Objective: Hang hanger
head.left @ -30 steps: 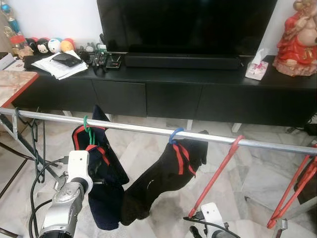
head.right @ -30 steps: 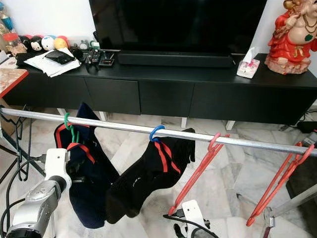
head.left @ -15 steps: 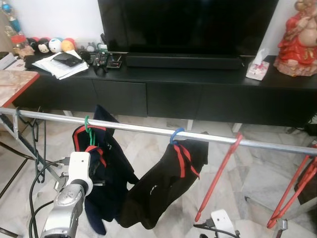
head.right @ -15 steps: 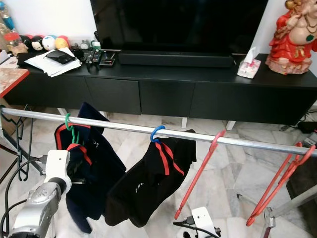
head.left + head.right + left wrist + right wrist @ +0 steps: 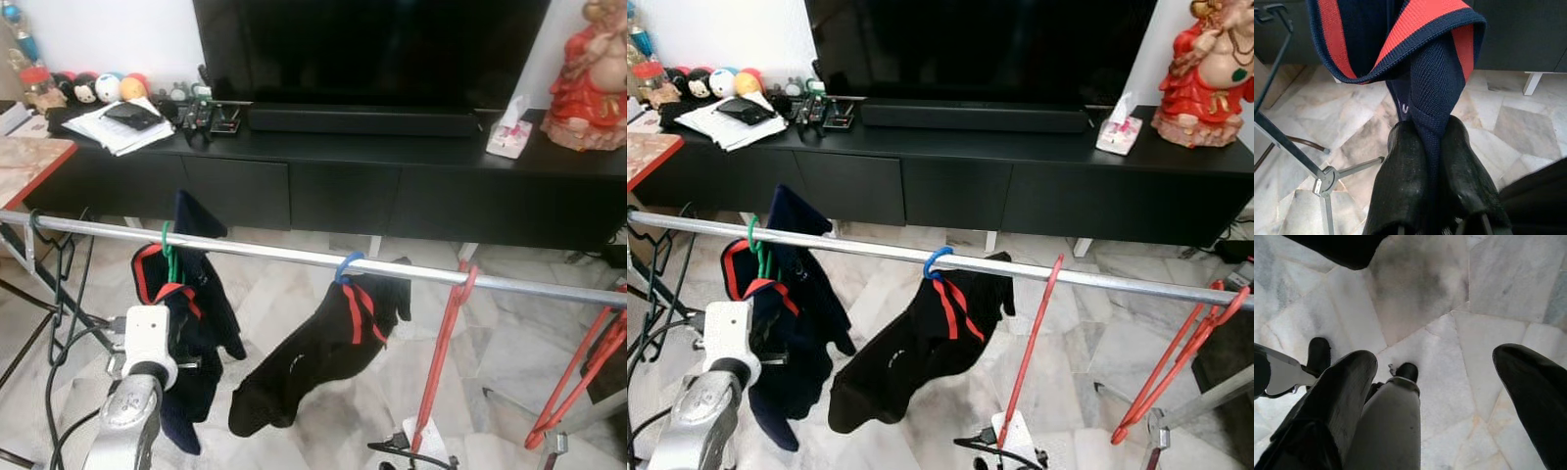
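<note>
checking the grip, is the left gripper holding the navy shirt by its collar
No, the left gripper pinches a fold of the navy shirt just below the red-lined collar.

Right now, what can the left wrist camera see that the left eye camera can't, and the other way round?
Left wrist view: the left gripper, its jaws pinched on the navy shirt, just under its red collar.

Left eye view: the metal rail, the green hanger, a black shirt on a blue hanger, red hangers and the TV.

Both: the navy shirt and the marble floor.
</note>
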